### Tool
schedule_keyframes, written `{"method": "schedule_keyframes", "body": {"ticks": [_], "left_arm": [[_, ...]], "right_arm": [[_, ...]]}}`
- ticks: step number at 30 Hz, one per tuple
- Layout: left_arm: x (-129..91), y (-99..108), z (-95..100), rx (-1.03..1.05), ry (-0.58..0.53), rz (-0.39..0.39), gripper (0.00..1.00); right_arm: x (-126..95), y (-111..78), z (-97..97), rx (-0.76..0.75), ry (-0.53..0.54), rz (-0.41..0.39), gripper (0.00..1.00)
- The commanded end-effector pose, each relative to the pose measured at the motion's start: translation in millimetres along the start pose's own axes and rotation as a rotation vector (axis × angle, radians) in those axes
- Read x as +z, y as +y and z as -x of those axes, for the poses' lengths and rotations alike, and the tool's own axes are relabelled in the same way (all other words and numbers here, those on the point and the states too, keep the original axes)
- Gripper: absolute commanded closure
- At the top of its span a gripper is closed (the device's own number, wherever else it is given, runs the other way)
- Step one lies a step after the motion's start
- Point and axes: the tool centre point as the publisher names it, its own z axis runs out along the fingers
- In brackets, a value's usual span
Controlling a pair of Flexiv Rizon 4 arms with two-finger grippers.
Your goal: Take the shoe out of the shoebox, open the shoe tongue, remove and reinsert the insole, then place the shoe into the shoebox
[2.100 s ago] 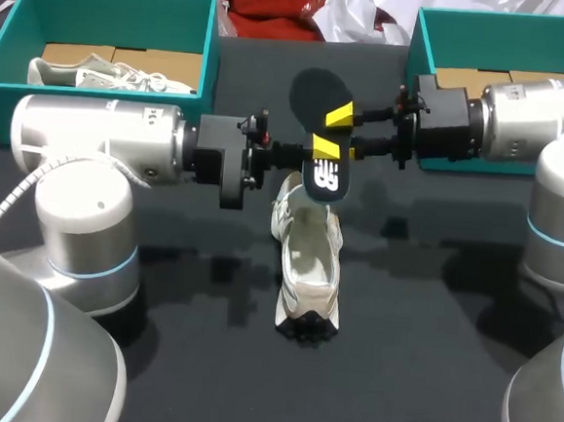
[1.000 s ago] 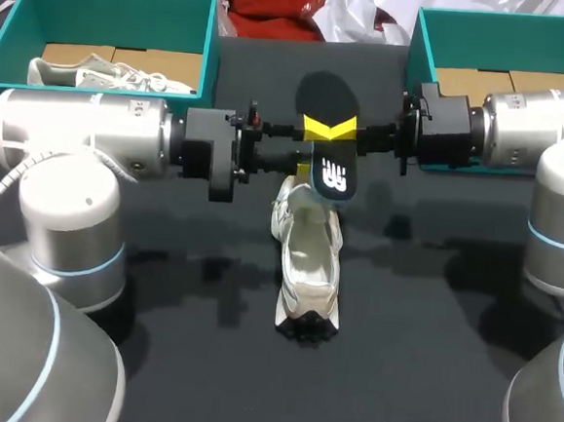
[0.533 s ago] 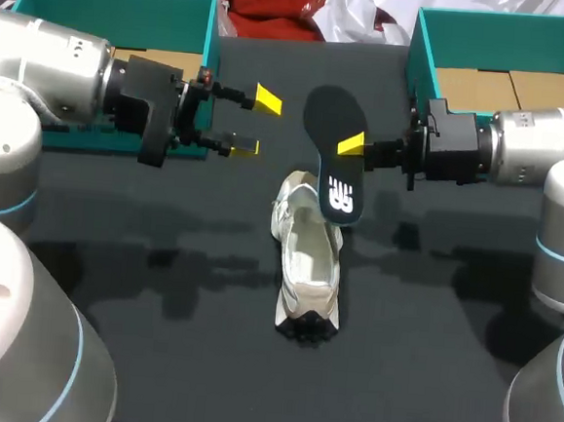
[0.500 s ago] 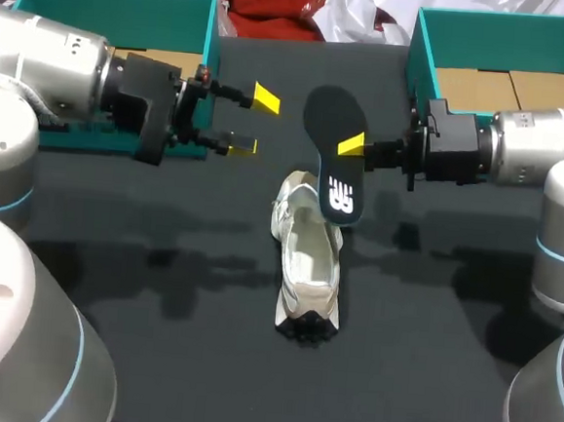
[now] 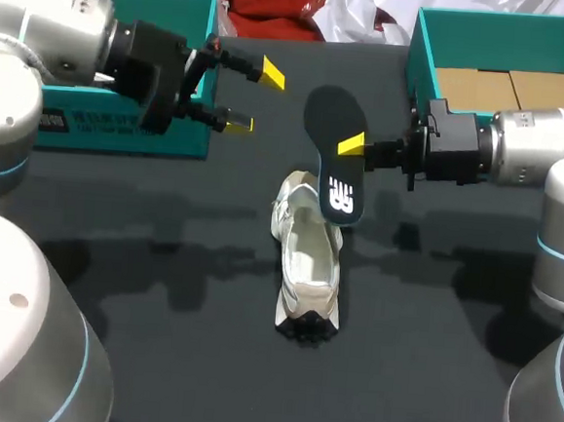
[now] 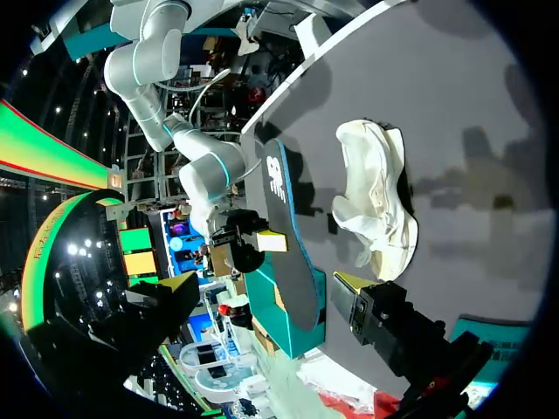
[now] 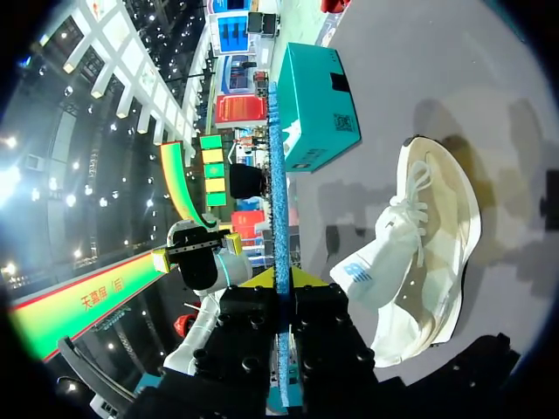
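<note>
Here insole runs near-far, logo end over shoe, pinched by right gripper; right wrist view alone shows it edge-on. Left gripper fingers spread, empty.

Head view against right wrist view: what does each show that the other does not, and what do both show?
Only the head view shows the right shoebox and the printed face of the insole. Only the right wrist view shows the insole edge-on in the right gripper, and the tongue label of the white shoe. Both show that shoe on the table, the left shoebox, and the right gripper shut on the insole.
</note>
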Motion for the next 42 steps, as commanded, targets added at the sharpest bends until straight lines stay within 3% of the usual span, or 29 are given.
{"method": "schedule_keyframes", "body": {"ticks": [1,11,13,17,22,30,42], "left_arm": [[10.6,23.3,16.2,0.048,0.574,0.103,0.0],[10.6,23.3,16.2,0.048,0.574,0.103,0.0],[8.8,35.1,27.5,-0.005,0.62,0.084,0.0],[4.2,57.5,49.9,-0.095,0.697,-0.067,0.0],[8.7,68.6,60.4,-0.14,0.818,-0.184,0.0],[27.6,68.2,63.0,-0.144,1.039,-0.183,0.0],[53.7,72.4,64.9,-0.123,1.213,-0.206,0.0]], "right_arm": [[0.8,-1.0,0.3,0.0,-0.001,0.003,1.0],[0.8,-1.0,0.3,0.0,-0.001,0.003,1.0],[0.8,-1.0,0.3,0.0,-0.001,0.003,1.0],[0.8,-1.0,0.3,0.0,-0.001,0.003,1.0],[0.8,-1.0,0.3,0.0,-0.001,0.003,1.0],[0.8,-1.0,0.3,0.0,-0.001,0.003,1.0],[0.8,-1.0,0.3,0.0,-0.001,0.003,1.0]]}}
